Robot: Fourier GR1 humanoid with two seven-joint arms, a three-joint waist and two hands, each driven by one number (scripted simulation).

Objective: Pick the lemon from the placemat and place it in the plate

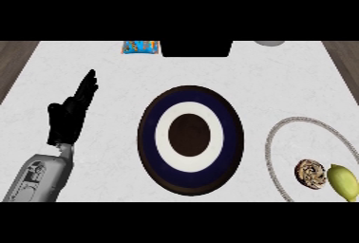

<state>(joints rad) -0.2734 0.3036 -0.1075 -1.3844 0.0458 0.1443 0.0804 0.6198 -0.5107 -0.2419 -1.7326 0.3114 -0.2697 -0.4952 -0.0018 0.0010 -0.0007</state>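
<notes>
In the head view the task looks to be at its very start: nothing is held, and the reach for the fruit has not begun. The lemon (342, 182) lies at the lower right of the frame, on the placemat (269, 149), a pale round mat with a grey braided edge that runs off the right side of the picture. Just to its left on the same mat sits a round brown thing (310, 173), close to the lemon; whether the two touch cannot be made out.

The plate (148, 137) lies flat in the middle of the frame, with a dark blue ring, a white ring and a dark centre, and nothing on it. It is near the mat's left edge but apart from it.

The left hand (63, 121) shows at the left of the frame, above its grey forearm (38, 178). Its fingers (88, 88) are straight and point up the picture, holding nothing; it rests over the white tabletop (105, 66). The plate lies between it and the lemon, so the two are well apart. The right hand does not show at all.

As I judge it, the next move calls for a hand to come in at the lower right, most likely the right one. It must come down over the lemon without knocking the brown thing, and close around the lemon.
</notes>
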